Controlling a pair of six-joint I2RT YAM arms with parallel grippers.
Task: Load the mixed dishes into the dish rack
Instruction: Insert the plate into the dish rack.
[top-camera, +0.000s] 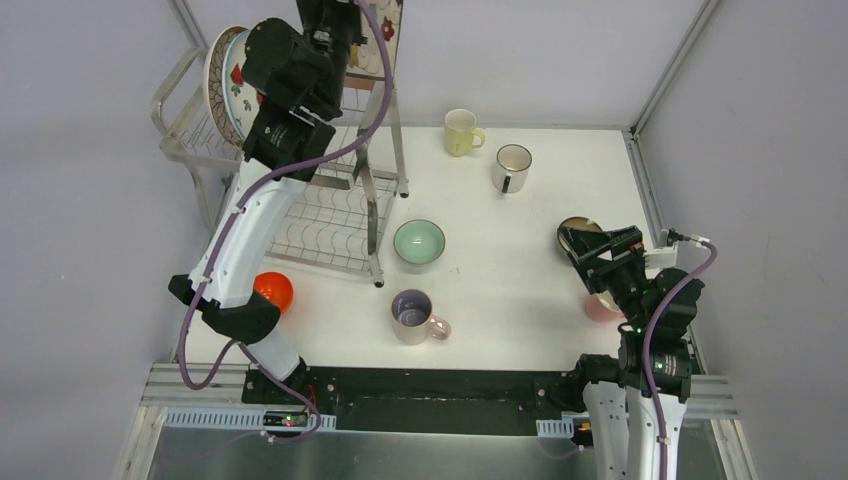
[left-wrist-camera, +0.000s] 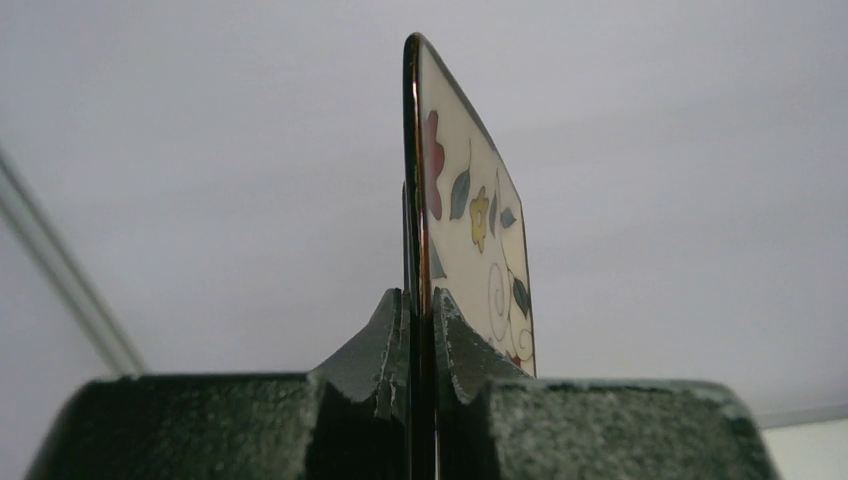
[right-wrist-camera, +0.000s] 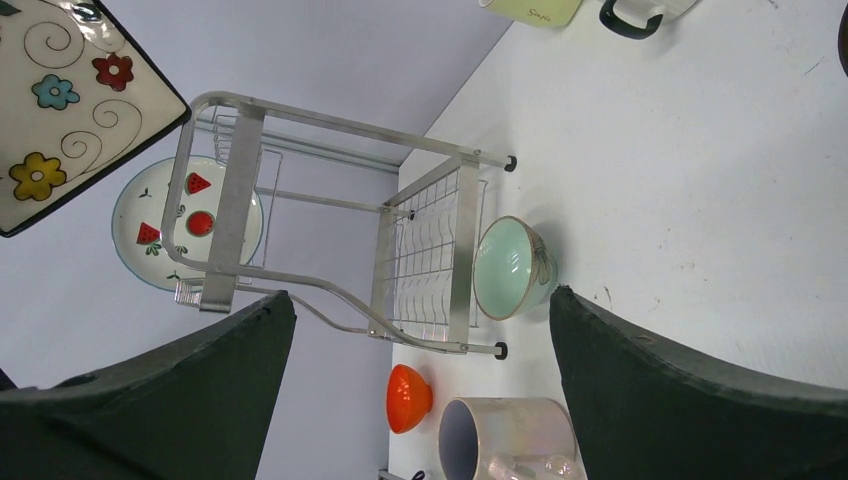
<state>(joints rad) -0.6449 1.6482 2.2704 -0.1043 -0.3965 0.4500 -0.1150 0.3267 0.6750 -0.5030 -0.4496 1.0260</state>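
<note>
My left gripper (left-wrist-camera: 421, 300) is shut on the edge of the flowered square plate (left-wrist-camera: 470, 210) and holds it upright, high above the dish rack (top-camera: 378, 215). In the top view that plate (top-camera: 386, 40) sits beside the left gripper (top-camera: 340, 30). Two round plates (top-camera: 225, 85) stand in the rack's upper tier, one with red fruit (right-wrist-camera: 150, 215). On the table are a mint bowl (top-camera: 419, 243), an orange bowl (top-camera: 273, 290), a lilac mug (top-camera: 413, 316), a yellow mug (top-camera: 461, 132) and a white mug (top-camera: 511, 168). My right gripper (right-wrist-camera: 420, 300) is open and empty.
A brown bowl (top-camera: 578, 232) lies just beyond the right gripper (top-camera: 600, 258), and a pink mug (top-camera: 600, 308) is partly hidden under that arm. Metal rails edge the table on the right and at the front. The orange bowl lies close against the left arm.
</note>
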